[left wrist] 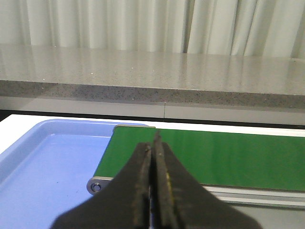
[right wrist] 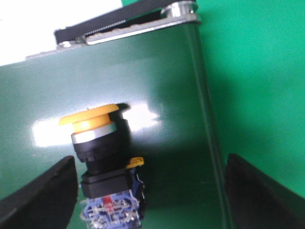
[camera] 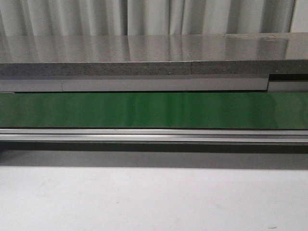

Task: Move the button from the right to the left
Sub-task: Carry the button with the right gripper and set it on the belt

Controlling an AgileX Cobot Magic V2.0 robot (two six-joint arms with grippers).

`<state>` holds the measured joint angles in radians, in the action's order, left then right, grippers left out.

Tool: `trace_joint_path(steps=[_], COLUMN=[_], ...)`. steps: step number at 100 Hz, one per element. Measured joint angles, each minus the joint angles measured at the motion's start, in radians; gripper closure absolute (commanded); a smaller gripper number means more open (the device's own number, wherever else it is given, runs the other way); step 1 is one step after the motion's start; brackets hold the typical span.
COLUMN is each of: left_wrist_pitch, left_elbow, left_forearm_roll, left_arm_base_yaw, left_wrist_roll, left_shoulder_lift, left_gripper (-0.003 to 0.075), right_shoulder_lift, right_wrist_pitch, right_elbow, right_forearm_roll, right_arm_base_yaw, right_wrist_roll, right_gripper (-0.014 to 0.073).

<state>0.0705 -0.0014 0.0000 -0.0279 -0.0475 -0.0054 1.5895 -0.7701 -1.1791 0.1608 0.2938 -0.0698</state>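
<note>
Pale curtains and a grey speckled counter [camera: 144,57] back the scene; a green conveyor belt [camera: 154,110] runs across the front view, w/ no arm or part showing there.

Right gripper [right wrist: 150,191]: jaws spread wide, nothing held; black fingertips [right wrist: 43,191] sit at either side of the wrist view. Between them, nearer one finger, lies the button [right wrist: 102,162], tipped on its side on the belt, yellow cap [right wrist: 90,117] pointing away from the gripper, black body and bluish terminal block closest to it. Not touching either finger. Belt-end roller [right wrist: 178,9] sits beyond.

Left gripper [left wrist: 153,191]: fingers pressed together, empty, hovering over the belt's other end, next to a blue tray [left wrist: 43,167].

Step in hand, by judgement: right-arm grasp. Do it well by centring the jaws on the black body, not the rounded cap, which could slip; descend until fingers flank the body, then close squarely. The off-centre lie may push the part sideways, so shift toward it first.
</note>
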Motion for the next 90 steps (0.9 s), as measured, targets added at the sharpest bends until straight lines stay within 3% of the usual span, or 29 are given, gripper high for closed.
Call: trace_joint_path(steps=[12, 31, 42, 60, 90], left_wrist_pitch=[0.000, 0.000, 0.000, 0.000, 0.000], left_elbow=[0.000, 0.000, 0.000, 0.000, 0.000], left_forearm_roll=[0.000, 0.000, 0.000, 0.000, 0.000], left_arm_base_yaw=[0.000, 0.000, 0.000, 0.000, 0.000], left_wrist_roll=[0.000, 0.000, 0.000, 0.000, 0.000], left_shoulder_lift=[0.000, 0.000, 0.000, 0.000, 0.000], left_gripper=[0.0741, 0.0741, 0.0741, 0.0741, 0.0741], right_shoulder_lift=[-0.065, -0.150, -0.196, -0.295, -0.534], right_wrist_pitch=[-0.002, -0.049, -0.072, -0.069, 0.004], right_elbow=[0.000, 0.000, 0.002, 0.059, 0.298], right_forearm_roll=[-0.026, -0.049, -0.056, -0.065, -0.100], right_arm_base_yaw=[-0.047, -0.130, -0.173, -0.216, -0.221], right_wrist_roll=[-0.002, -0.003, -0.003, -0.003, -0.003], right_gripper=[0.0095, 0.0485, 0.0667, 0.0661, 0.0661])
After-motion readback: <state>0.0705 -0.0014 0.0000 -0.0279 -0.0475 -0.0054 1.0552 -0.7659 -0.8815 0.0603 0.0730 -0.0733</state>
